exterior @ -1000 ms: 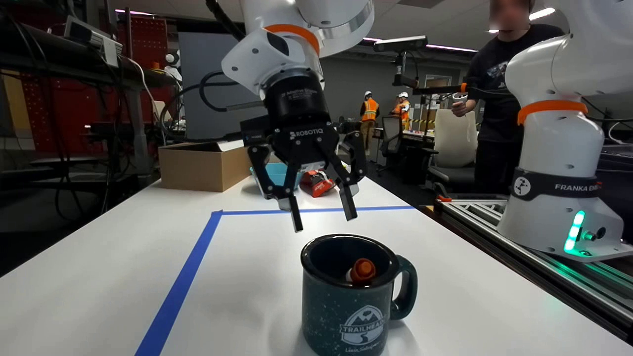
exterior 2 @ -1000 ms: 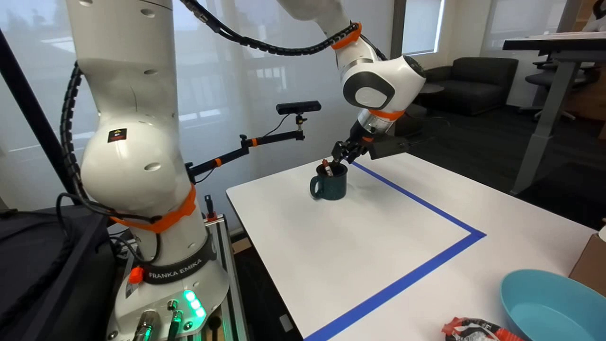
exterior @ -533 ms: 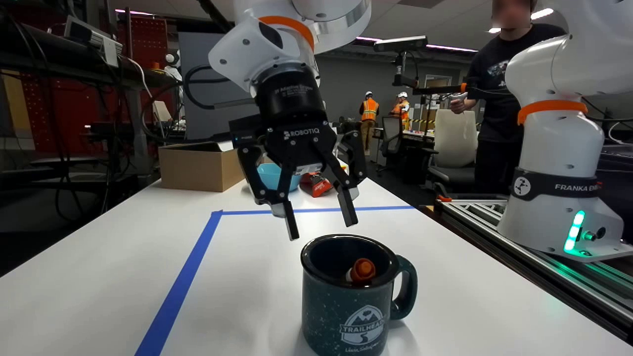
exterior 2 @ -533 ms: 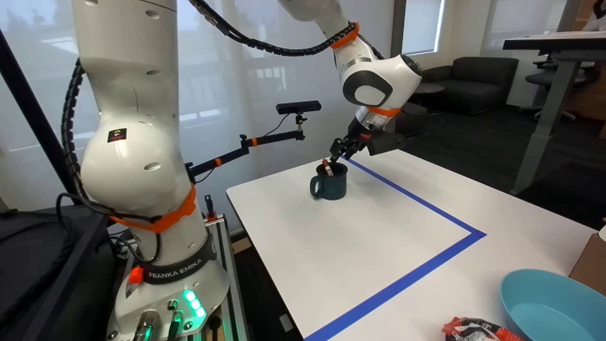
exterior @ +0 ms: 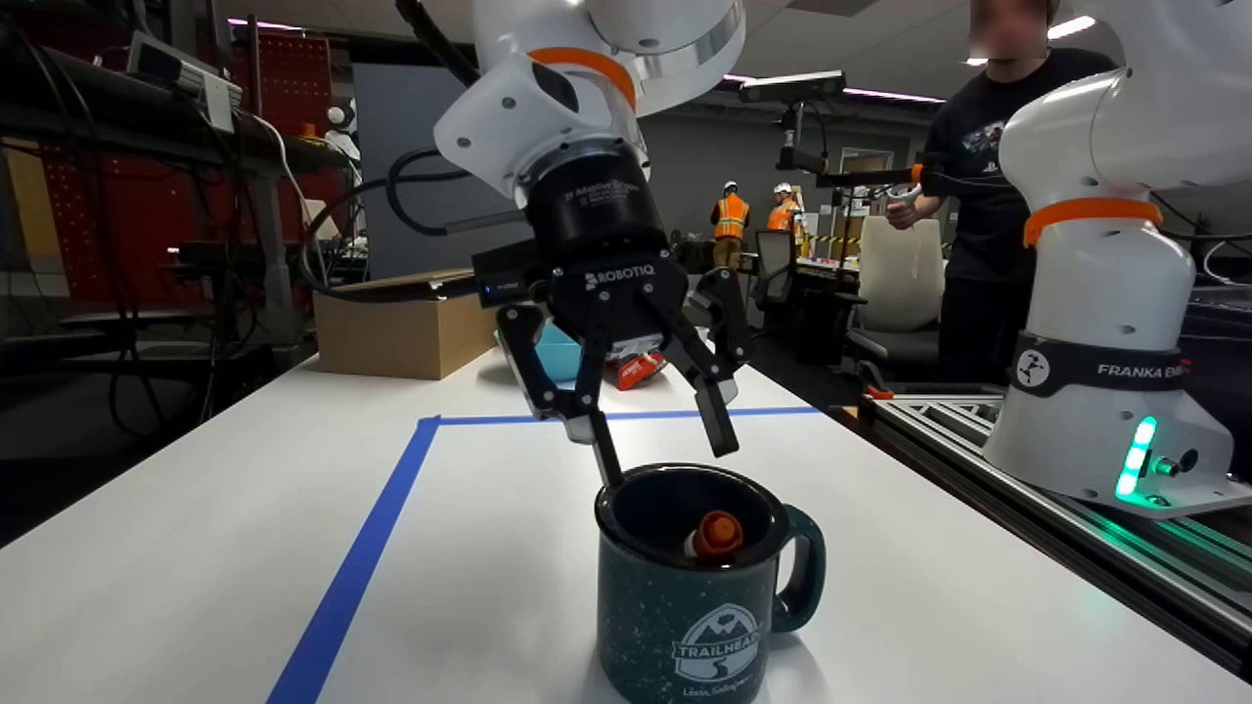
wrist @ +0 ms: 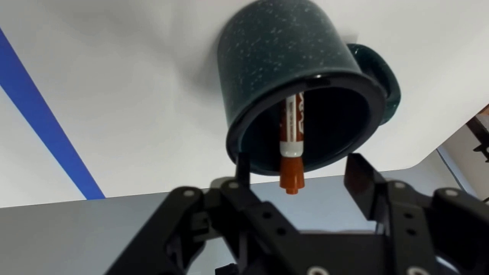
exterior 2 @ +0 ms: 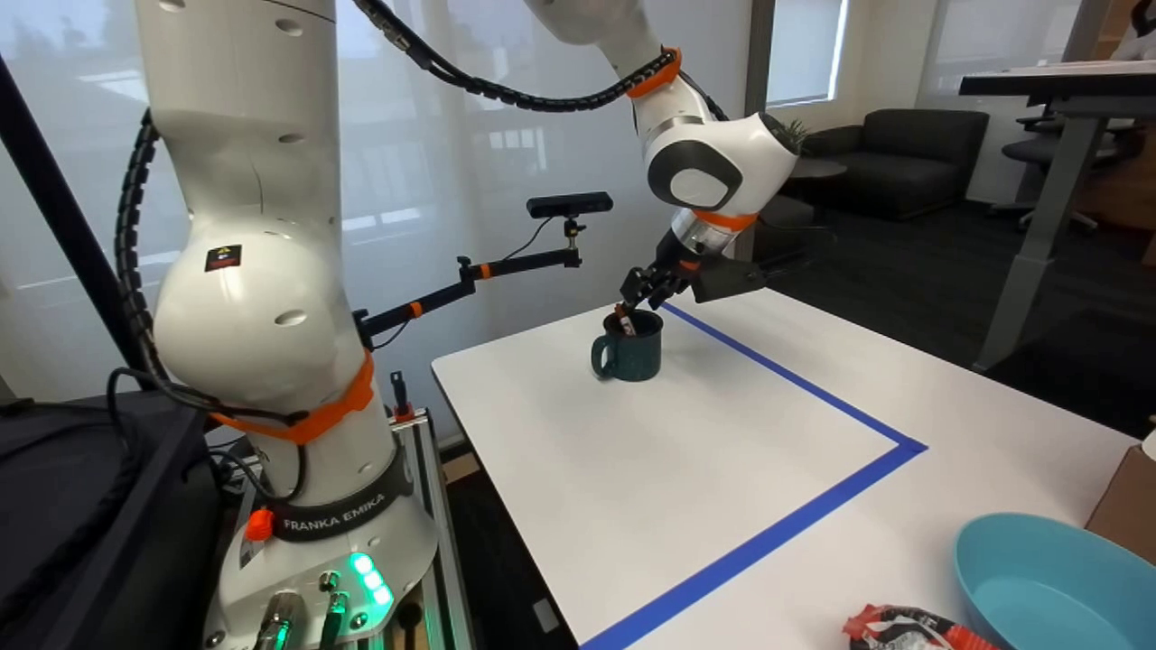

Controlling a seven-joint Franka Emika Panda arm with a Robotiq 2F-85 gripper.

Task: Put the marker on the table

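Observation:
The marker, with an orange-brown cap, white collar and label, stands tilted inside the dark green speckled mug, cap above the rim. It shows in both exterior views (exterior: 721,535) (exterior 2: 624,320) and the wrist view (wrist: 292,149); its lower end is hidden. The mug (exterior: 675,611) stands upright on the white table (exterior: 469,587), also in an exterior view (exterior 2: 639,357) and the wrist view (wrist: 282,42). My gripper (exterior: 665,462) is open and empty above the mug's rim. In the wrist view its fingers (wrist: 299,160) lie either side of the cap, apart from it, the left one closer.
Blue tape (exterior 2: 795,506) marks lines on the table. A turquoise bowl (exterior 2: 1066,578), a red-and-black packet (exterior 2: 912,627) and a cardboard box (exterior: 391,328) stand at the table's far end from the mug. The mug's handle (exterior: 804,572) sticks out at one side.
My open gripper has moved over the mug, to the right in an exterior view, bringing its fingers closer around the marker cap. The mug and marker have not moved.

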